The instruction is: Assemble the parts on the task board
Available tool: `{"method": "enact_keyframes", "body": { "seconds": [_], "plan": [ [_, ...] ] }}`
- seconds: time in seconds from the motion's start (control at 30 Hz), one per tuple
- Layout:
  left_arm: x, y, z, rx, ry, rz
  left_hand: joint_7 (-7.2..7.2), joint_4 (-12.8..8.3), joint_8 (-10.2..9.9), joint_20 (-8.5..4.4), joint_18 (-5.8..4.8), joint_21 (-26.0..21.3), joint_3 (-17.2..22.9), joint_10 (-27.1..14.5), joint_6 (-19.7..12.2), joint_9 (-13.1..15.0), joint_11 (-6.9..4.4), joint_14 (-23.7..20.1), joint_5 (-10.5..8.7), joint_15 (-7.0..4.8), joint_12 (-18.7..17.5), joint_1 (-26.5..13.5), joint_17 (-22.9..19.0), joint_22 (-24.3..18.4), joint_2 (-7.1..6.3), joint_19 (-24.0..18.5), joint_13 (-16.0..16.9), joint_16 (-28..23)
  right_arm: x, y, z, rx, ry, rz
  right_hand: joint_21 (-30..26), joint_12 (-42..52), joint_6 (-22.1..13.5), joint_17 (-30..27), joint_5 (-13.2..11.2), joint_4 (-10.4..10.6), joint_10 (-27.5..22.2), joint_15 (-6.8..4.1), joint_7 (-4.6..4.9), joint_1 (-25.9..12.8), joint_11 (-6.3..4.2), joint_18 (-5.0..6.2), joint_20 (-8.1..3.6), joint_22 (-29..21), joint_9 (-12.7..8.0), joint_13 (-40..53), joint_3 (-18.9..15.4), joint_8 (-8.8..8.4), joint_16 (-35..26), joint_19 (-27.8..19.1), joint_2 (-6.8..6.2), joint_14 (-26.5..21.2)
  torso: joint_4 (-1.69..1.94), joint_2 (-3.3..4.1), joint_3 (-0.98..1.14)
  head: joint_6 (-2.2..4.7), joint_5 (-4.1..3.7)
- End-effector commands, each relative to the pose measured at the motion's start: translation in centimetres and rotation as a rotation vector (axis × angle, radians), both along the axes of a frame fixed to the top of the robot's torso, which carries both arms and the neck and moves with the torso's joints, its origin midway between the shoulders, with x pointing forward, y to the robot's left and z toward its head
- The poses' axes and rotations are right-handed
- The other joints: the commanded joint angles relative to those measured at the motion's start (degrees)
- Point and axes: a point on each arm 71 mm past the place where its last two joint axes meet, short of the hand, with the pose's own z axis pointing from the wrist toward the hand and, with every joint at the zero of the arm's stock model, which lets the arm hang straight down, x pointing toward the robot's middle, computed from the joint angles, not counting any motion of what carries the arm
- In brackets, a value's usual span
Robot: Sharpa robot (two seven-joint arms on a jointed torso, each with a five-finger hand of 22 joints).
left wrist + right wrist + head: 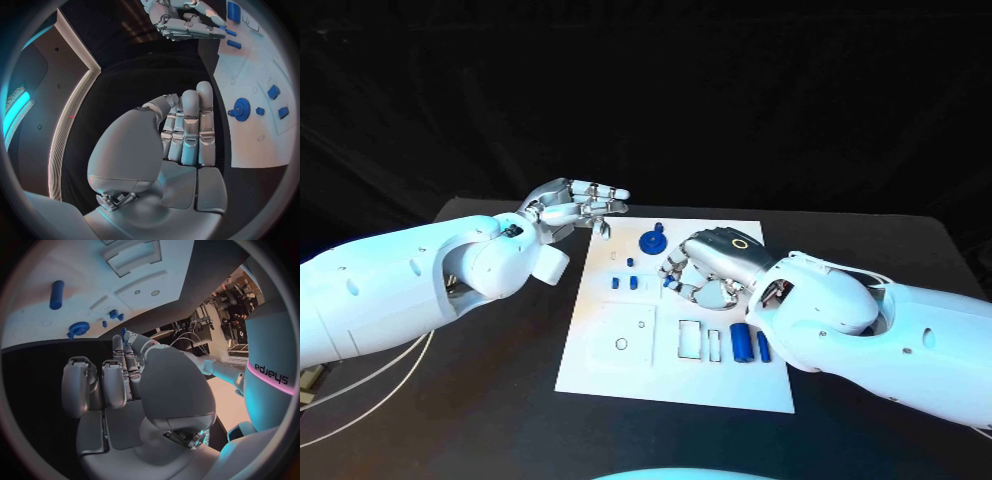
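Observation:
The white task board [610, 365] lies in the middle of the table. On it a blue gear [652, 241] stands near the far edge, with small blue parts [616, 282] below it and two blue cylinders [738, 343] nearer me. My right hand [704, 265] hangs over the board's middle with its fingers curled down. Thumb and fingertips [127, 347] meet on a small blue part [123, 331], which is mostly hidden. My left hand [581, 205] hovers by the board's far left corner, fingers [190, 130] straight and together, holding nothing.
The left wrist view shows the board [250, 145], the gear [240, 108] and my right hand [187, 22] beyond it. Empty white slots [691, 338] lie beside the cylinders. Black table [516, 400] surrounds the board.

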Motion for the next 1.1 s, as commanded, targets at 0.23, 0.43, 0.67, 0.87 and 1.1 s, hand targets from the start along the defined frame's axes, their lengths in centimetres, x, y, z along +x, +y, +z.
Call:
{"method": "enact_keyframes", "body": {
  "seconds": [0.23,0.43,0.67,0.87,1.1],
  "plan": [
    [0.0,-0.7,0.1,-0.011,-0.007,-0.025,0.01,0.0,0.1,0.03,0.28,-0.2,0.3,-0.4,-0.3,-0.1,0.05,-0.3,0.13,0.13,0.2,-0.4,-0.1,-0.1,-0.18,0.1,0.0,-0.3,-0.9,1.8,-3.3,0.000,0.067,0.041,0.1,-0.3,-0.1,0.1,0.4,0.0,0.3,-0.22,0.47,-0.4,0.04,-0.29,-0.29,4.5,0.1,-0.1,0.3,-0.05,0.2,1.6,0.03,3.3,-0.01,0.19,-0.05,-1.38,2.47],
    [-0.1,-0.7,0.1,-0.011,-0.007,-0.026,0.01,0.0,0.1,0.03,0.28,-0.2,0.3,-0.4,-0.3,-0.1,0.05,-0.3,0.13,0.13,0.2,-0.4,-0.1,-0.1,-0.18,0.1,0.0,-0.3,-1.0,2.6,-5.3,-0.017,0.081,0.047,0.1,-0.4,-0.1,0.0,0.5,0.0,0.3,-0.22,0.48,-0.5,0.05,-0.30,-0.29,4.5,0.1,-0.1,0.4,-0.09,0.2,1.6,0.08,3.3,0.00,0.24,-0.06,-1.94,3.09],
    [-0.1,-0.8,0.1,-0.012,-0.006,-0.029,0.01,0.0,0.1,0.03,0.28,-0.2,0.3,-0.4,-0.3,-0.1,0.05,-0.3,0.13,0.13,0.2,-0.4,-0.1,-0.1,-0.18,0.1,0.0,-0.3,-0.9,3.2,-6.7,-0.027,0.090,0.047,0.1,-0.4,-0.1,0.0,0.5,0.0,0.3,-0.22,0.48,-0.5,0.05,-0.30,-0.29,4.5,0.1,-0.1,0.4,-0.09,0.2,1.6,0.08,3.3,0.08,0.16,-0.04,-2.54,3.69],
    [-0.1,-0.8,0.1,-0.012,-0.006,-0.030,0.01,0.0,0.1,0.03,0.28,-0.2,0.3,-0.4,-0.3,-0.1,0.05,-0.3,0.13,0.13,0.2,-0.4,-0.1,-0.1,-0.18,0.1,0.0,-0.3,-0.9,3.6,-7.3,-0.036,0.099,0.045,0.1,-0.4,-0.1,0.1,0.6,-0.1,0.3,-0.21,0.49,-0.5,0.06,-0.30,-0.29,4.5,0.1,-0.1,0.4,-0.11,0.3,1.6,0.08,3.3,0.02,0.16,-0.03,-2.83,4.01],
    [-0.2,-0.8,0.1,-0.012,-0.003,-0.034,0.01,0.0,0.1,0.03,0.28,-0.2,0.3,-0.4,-0.3,-0.1,0.05,-0.3,0.13,0.13,0.2,-0.4,-0.1,-0.1,-0.18,0.1,0.0,-0.3,-0.6,3.6,-7.6,-0.044,0.093,0.032,0.1,-0.4,-0.1,0.1,0.6,-0.1,0.3,-0.21,0.49,-0.5,0.06,-0.30,-0.29,4.5,0.1,-0.1,0.4,-0.11,0.3,1.6,0.08,3.3,0.00,0.15,-0.05,-2.97,4.23]
  ]
}}
